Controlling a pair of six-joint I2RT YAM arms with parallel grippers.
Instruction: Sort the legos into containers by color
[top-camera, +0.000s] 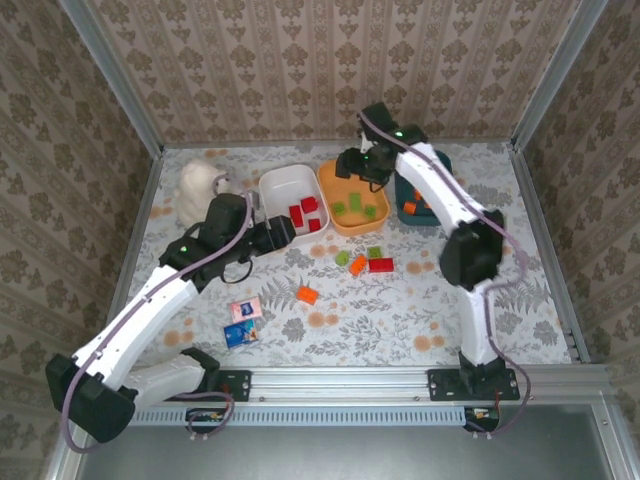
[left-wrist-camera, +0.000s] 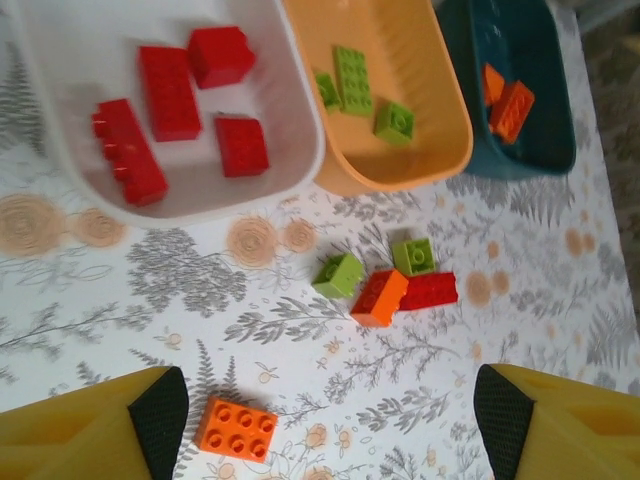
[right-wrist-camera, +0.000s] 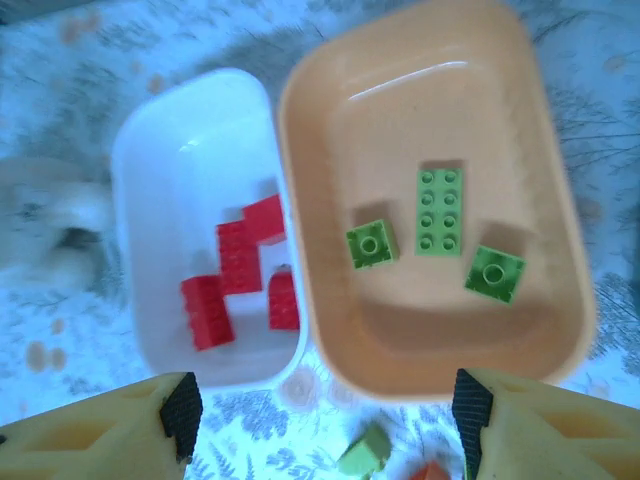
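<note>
Yellow fingers (right-wrist-camera: 525, 430) of my right pincer (right-wrist-camera: 325, 415) stand apart at the bottom corners; the orange container (right-wrist-camera: 400, 90) with three green legos (right-wrist-camera: 438, 212) sits centre right. My left pincer (left-wrist-camera: 330, 420) is apart too.

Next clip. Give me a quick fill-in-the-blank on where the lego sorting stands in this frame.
1. The white bin holds only ___ bricks.
2. The orange bin holds ___ green bricks.
3. The teal bin holds only ___ legos.
4. The lone brick on the table by the left gripper is ___.
Missing words: red; three; orange; orange.
</note>
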